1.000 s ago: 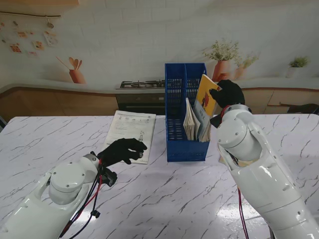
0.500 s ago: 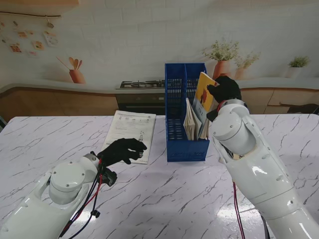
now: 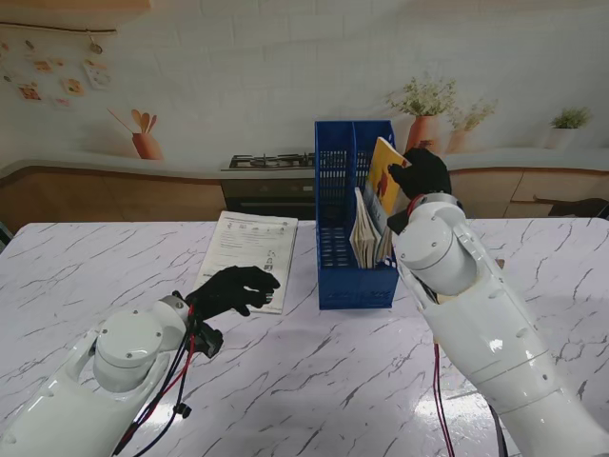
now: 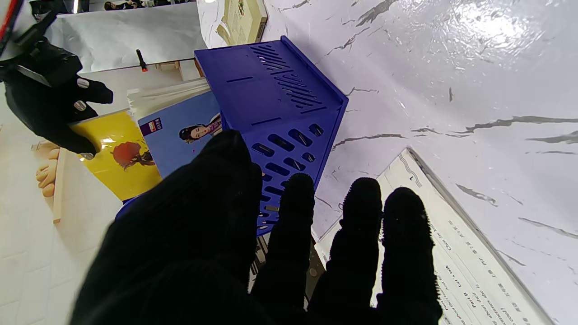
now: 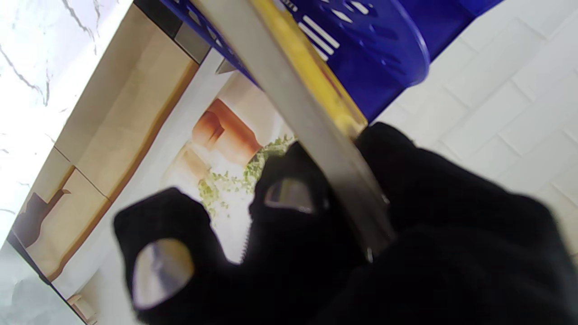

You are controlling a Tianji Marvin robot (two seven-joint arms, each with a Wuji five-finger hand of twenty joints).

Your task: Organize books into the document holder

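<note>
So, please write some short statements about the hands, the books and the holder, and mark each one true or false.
1. The right hand grips the yellow book at its upper corner. True.
2. The yellow book lies flat on the table. False: it is tilted, with its lower part in the blue holder.
3. The holder already has other books in it. True.
4. The left hand holds a book in the air. False: it holds nothing and hovers above the white booklet, which lies flat.
5. The white booklet is to the right of the holder. False: it is to the left.
</note>
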